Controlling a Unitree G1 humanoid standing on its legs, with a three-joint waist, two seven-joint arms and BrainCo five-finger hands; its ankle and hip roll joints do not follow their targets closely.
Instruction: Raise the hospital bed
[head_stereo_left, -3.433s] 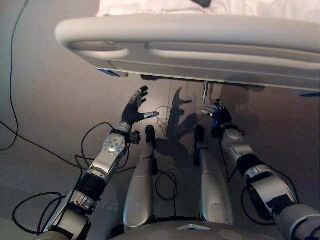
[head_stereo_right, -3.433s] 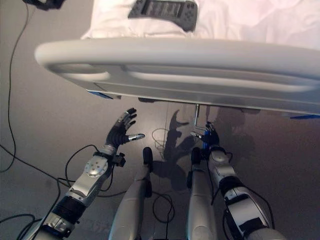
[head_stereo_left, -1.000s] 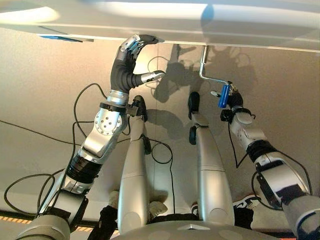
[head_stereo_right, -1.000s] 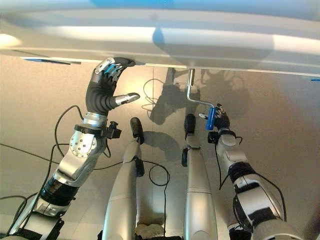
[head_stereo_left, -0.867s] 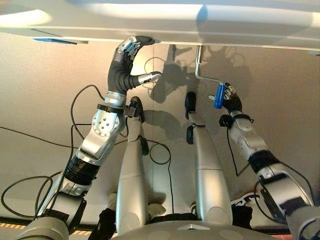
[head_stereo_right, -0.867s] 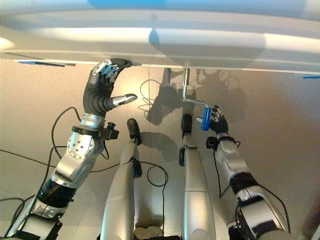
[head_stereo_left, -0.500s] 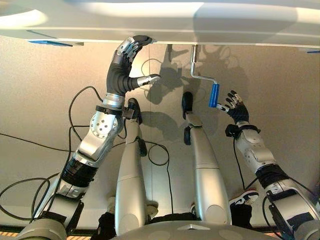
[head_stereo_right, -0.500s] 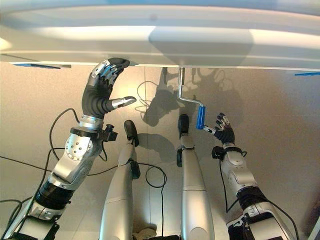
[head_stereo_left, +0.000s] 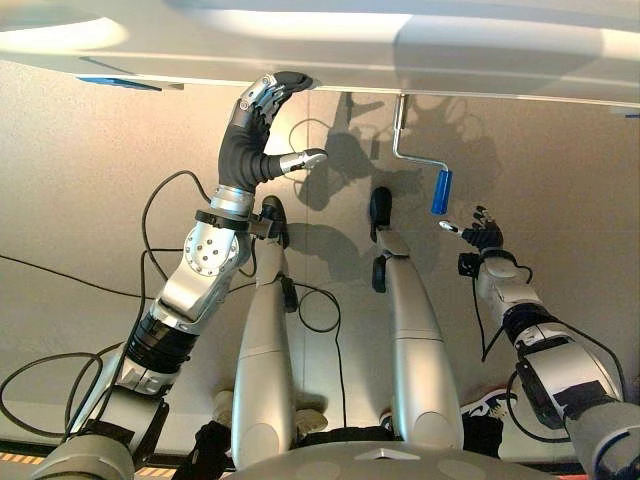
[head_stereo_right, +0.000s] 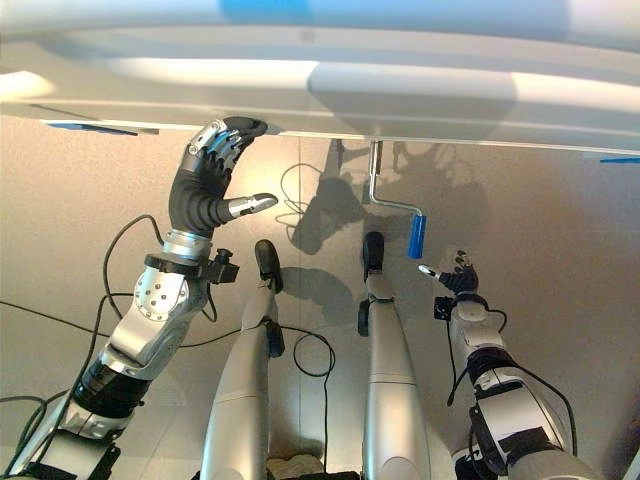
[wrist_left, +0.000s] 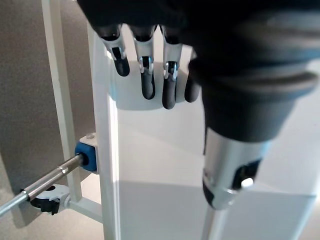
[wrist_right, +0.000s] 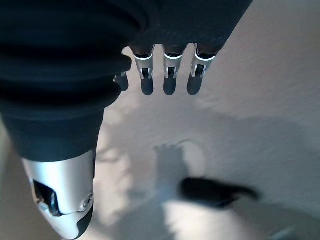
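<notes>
- The hospital bed (head_stereo_left: 330, 45) stands across the top of the head views, with its white footboard above both arms.
- A metal crank (head_stereo_left: 402, 140) hangs down under the footboard, and its blue grip (head_stereo_left: 441, 191) points toward the robot.
- The right hand (head_stereo_left: 482, 234) is just beside the blue grip, lower and apart from it, with fingers spread and holding nothing.
- The left hand (head_stereo_left: 252, 125) reaches up; its curved fingers touch the lower edge of the footboard, the thumb stands free.
</notes>
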